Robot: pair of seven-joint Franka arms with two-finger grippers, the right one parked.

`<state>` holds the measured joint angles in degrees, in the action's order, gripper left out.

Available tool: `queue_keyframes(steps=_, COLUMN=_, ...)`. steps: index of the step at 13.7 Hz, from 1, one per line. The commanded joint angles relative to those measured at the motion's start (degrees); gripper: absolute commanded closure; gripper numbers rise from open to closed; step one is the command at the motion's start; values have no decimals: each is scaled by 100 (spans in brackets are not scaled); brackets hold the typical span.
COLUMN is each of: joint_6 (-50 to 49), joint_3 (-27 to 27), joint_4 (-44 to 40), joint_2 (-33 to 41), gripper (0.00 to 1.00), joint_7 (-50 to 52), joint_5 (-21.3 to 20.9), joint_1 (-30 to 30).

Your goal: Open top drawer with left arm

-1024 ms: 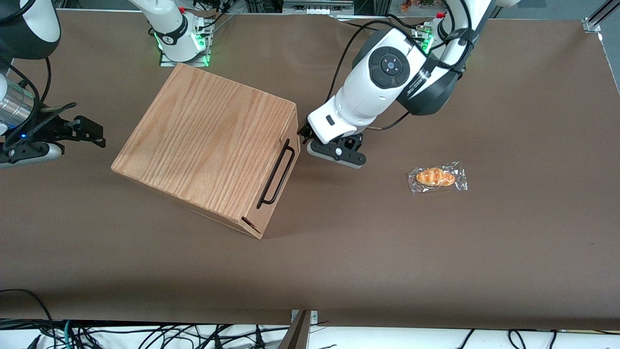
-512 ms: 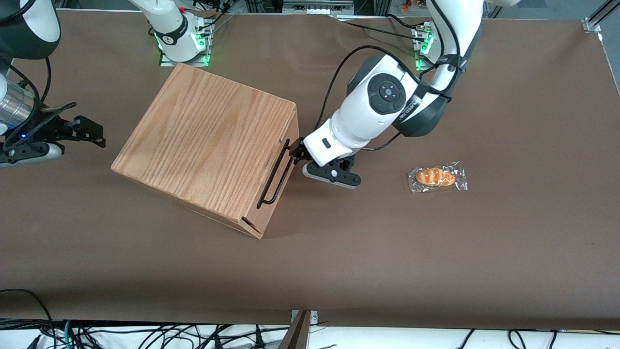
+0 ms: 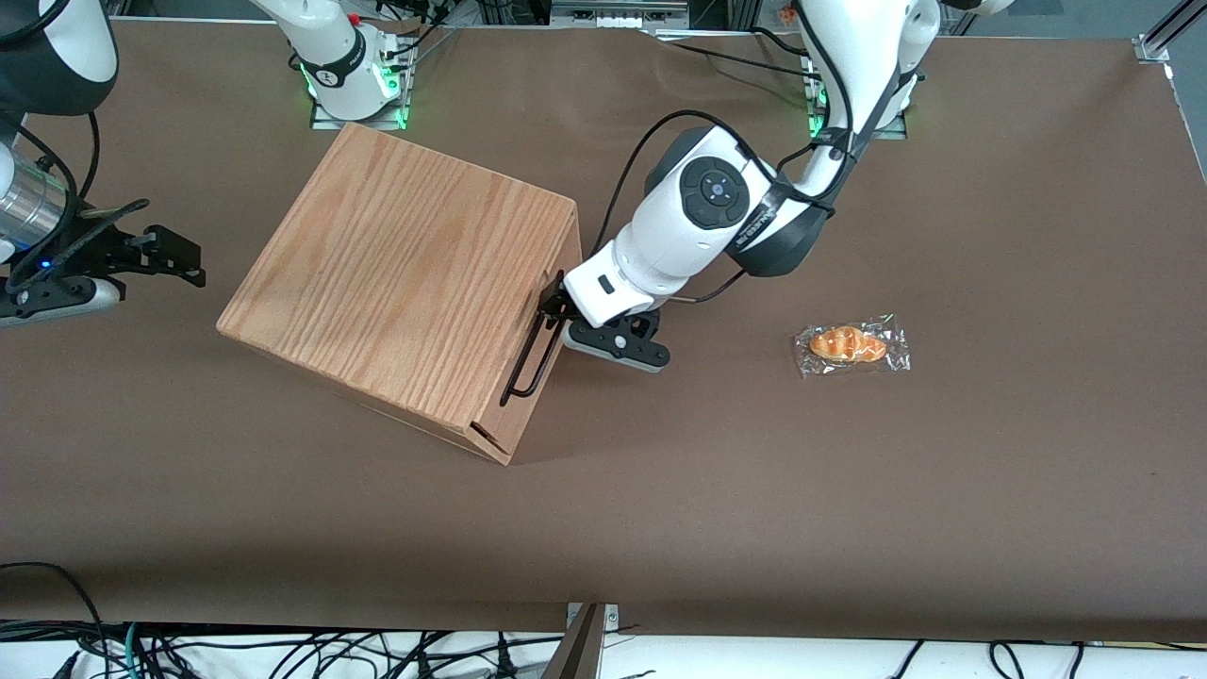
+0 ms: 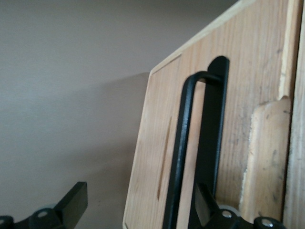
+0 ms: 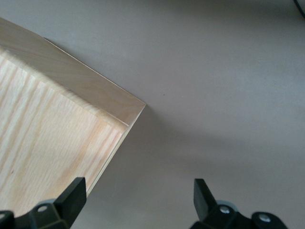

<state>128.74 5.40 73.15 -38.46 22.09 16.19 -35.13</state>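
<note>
- Gripper (image 3: 550, 309) at the drawer (image 3: 540, 363) front, fingers (image 4: 71, 202) spread, straddling the black handle (image 3: 535, 345)
- drawer shut in its box (image 3: 401, 283)
- wrapped pastry (image 3: 851, 345) well apart

Left arm (image 3: 698, 217): glossy white shell, black joint bands, round black button pad just above boxy white wrist. Black cable looped alongside. Gripper (image 3: 556, 311): small, black; matte black fingers (image 4: 71, 202), silver screws at finger bases.

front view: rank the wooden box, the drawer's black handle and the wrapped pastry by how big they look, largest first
1. wooden box, by far the largest.
2. black handle, long but thin; the open end effector sits at it.
3. wrapped pastry, shorter than the handle but wider, so these two are close.
</note>
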Motion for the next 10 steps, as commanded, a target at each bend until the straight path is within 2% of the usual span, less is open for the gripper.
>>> queue_keyframes(steps=1, joint_6=63, joint_3=-65, joint_4=-152, joint_2=-197, gripper=0, joint_7=-413, joint_5=104, joint_1=-47)
queue_keyframes(steps=3, joint_6=63, joint_3=-74, joint_4=-152, joint_2=-206, gripper=0, joint_7=-941, joint_5=95, joint_1=-38)
queue_keyframes(steps=10, joint_6=54, joint_3=-118, joint_4=-143, joint_2=-224, gripper=0, joint_7=-987, joint_5=69, joint_1=-3)
